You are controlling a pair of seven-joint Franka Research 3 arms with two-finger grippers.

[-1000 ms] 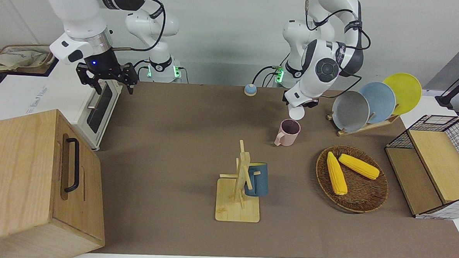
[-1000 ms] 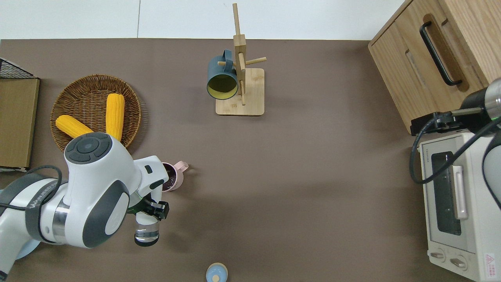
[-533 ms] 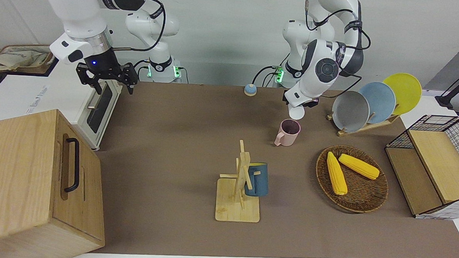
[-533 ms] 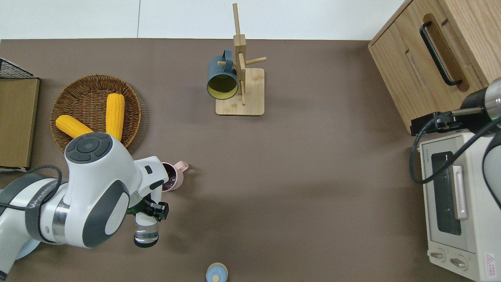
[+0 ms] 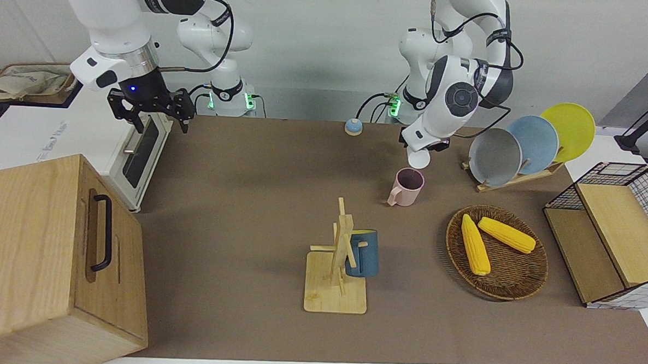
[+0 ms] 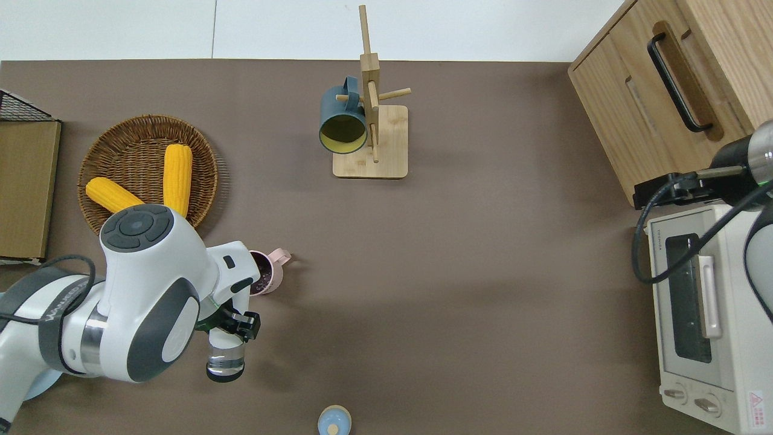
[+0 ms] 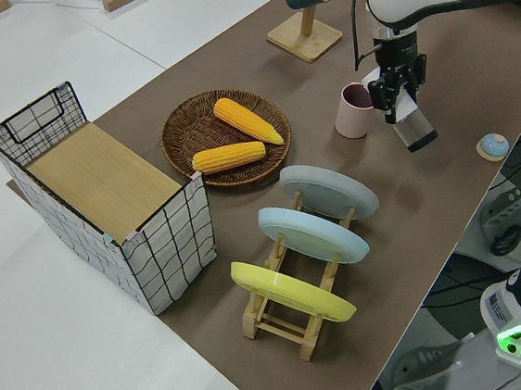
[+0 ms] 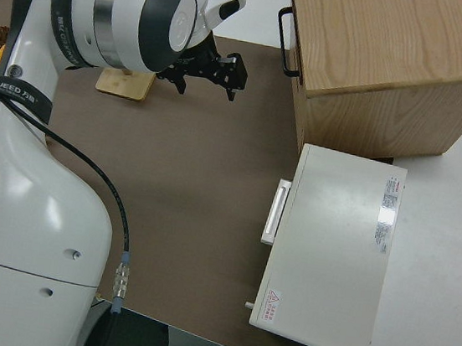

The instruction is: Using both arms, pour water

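Toward the left arm's end of the brown-covered desk (image 6: 459,290), near the edge nearest the robots, the left gripper (image 6: 232,323) holds a white container with a clear band and a black end up in the air, fingers clamped on its body. The container is tilted only partly, close to the pink handled mug (image 6: 267,273) that stands upright on the desk, just beside the round wicker basket (image 6: 109,139) of two yellow corn cobs (image 6: 177,175). In the front view the container's white end sits just above and beside the mug rim (image 5: 409,179), on the robots' side. No stream of water shows, and I cannot tell whether any is in the container or how full the mug is; its inside looks dark.

The right arm is parked, right gripper (image 5: 153,110) with fingers spread apart, empty.

Judgement: pick-up is done and the container is held still, with no pour going on. Left to do: bring the container back upright and set it down. The right arm has no visible share so far.
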